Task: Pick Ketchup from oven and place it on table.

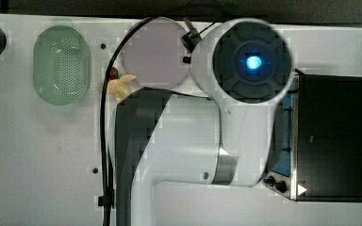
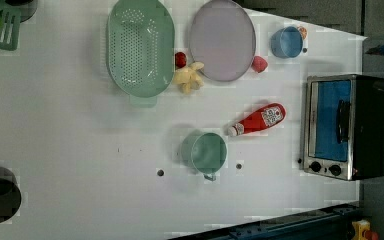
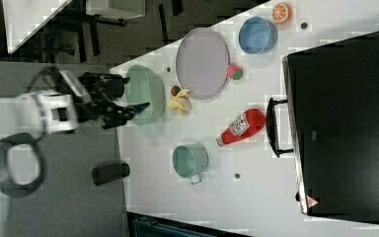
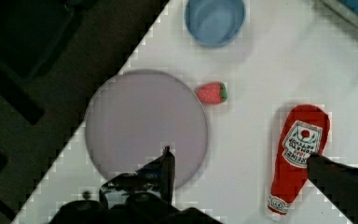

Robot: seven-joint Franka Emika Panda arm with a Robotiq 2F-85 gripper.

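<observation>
On the table (image 2: 80, 150) lies the Ketchup (image 2: 258, 119), probably light and slick; the open, empty gripper (image 4: 242, 163) should pinch its midsection.

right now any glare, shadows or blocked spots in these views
Top view: the arm hides the mid table, and a blue light glows on it. Left view: soft shadow left of the green cup. Wrist view: the Ketchup label reads clearly; the dark jaws cut off the lower edge.

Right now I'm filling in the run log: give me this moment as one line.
ketchup bottle: lying on table, outside oven | oven door: shut | gripper: open, empty, above table
</observation>
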